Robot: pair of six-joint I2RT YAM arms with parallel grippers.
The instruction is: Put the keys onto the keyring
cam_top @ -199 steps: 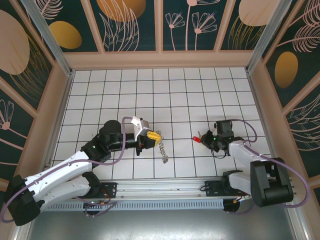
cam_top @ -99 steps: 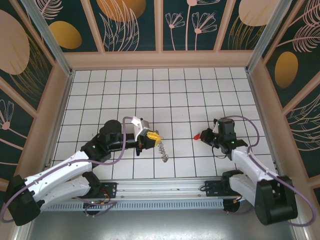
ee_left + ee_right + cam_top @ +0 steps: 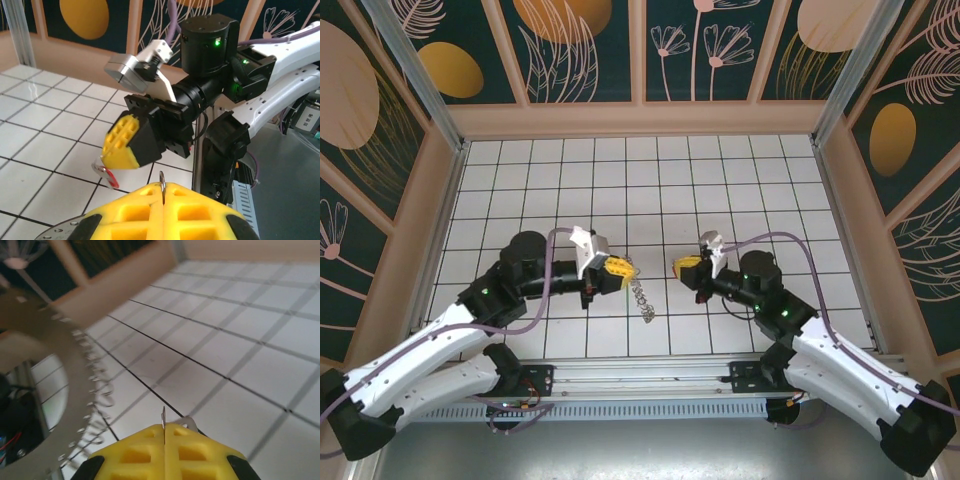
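My left gripper (image 3: 623, 267) is shut on the keyring (image 3: 642, 296), a big flat metal ring with small rings along its rim, which hangs from its yellow tips well above the tiles. In the left wrist view a thin metal ring (image 3: 162, 179) stands pinched on edge between the closed fingers (image 3: 163, 188). My right gripper (image 3: 686, 268) faces it about one tile away, shut on the key. The key's red head (image 3: 109, 176) pokes out under the right gripper's yellow tip (image 3: 124, 142). In the right wrist view a thin metal edge (image 3: 163, 416) sticks up from the closed tips (image 3: 164, 430), and the big flat keyring hangs blurred at left.
White tiled floor (image 3: 670, 190) stretches behind both grippers, with wooden walls on three sides. The metal rail (image 3: 650, 375) with both arm bases runs along the near edge. A purple cable (image 3: 790, 240) loops over the right arm.
The right arm has swung left across about two tiles with the key, closing on the left gripper. The left gripper has shifted slightly back and left with the keyring.
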